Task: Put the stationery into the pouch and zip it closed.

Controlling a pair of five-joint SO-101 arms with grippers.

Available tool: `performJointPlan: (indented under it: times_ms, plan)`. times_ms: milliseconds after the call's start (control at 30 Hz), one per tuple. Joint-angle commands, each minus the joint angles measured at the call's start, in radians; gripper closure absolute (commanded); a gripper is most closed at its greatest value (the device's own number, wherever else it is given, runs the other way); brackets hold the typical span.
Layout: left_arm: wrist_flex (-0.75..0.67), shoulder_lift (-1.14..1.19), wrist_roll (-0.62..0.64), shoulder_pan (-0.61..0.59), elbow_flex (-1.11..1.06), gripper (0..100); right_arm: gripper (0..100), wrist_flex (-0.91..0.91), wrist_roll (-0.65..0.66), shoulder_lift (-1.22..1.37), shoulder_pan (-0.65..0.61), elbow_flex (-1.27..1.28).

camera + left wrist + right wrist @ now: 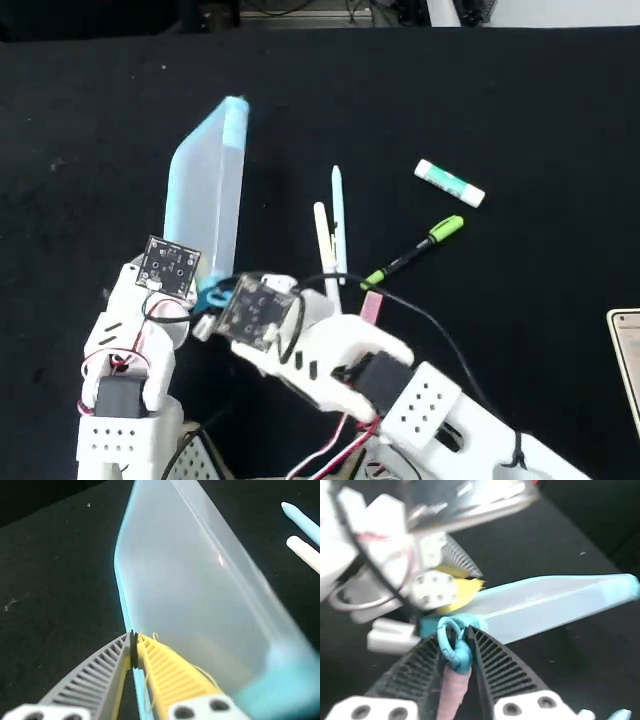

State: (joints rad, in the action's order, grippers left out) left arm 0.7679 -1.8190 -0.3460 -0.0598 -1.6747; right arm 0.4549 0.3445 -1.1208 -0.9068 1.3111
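Translucent light-blue zip pouch (205, 190) left of centre on black desk (520, 90); pale pens (339, 215), green highlighter (415, 250), white glue stick (449, 183) loose to its right. Left gripper (132, 637) pinches pouch's near edge, right gripper (455, 635) pinches blue zipper pull (451, 647). Probably unzipping: next, drag pull toward far end, left anchoring.

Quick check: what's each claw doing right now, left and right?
Left claw: closed on the edge of the translucent light-blue plastic pouch.
Right claw: closed on the pouch's teal ring zipper pull.
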Motion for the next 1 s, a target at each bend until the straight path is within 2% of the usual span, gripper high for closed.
performJointPlan:
  times_ms: [0, 267, 367, 533, 767, 967]
  plan:
    - [0.025, -0.003, 0.032, -0.012, -0.024, 97, 98.8, -0.020, -0.002, 0.001, -0.015, 0.004]
    - [0.032, -0.003, 0.041, -0.012, -0.024, 97, 98.8, 0.276, -0.011, 0.005, 0.192, -0.136]
    - [0.015, -0.005, 0.041, -0.005, -0.024, 97, 98.8, 0.327, -0.011, 0.007, 0.230, -0.151]
    - [-0.130, -0.003, 0.037, -0.012, -0.024, 97, 98.8, 0.385, -0.011, -0.001, 0.265, -0.159]
    - [-0.109, -0.002, 0.043, -0.013, -0.024, 97, 98.8, 0.531, -0.011, 0.005, 0.454, -0.205]
    - [-0.107, -0.002, 0.097, -0.013, -0.024, 97, 98.8, 0.703, -0.008, 0.008, 0.473, -0.280]
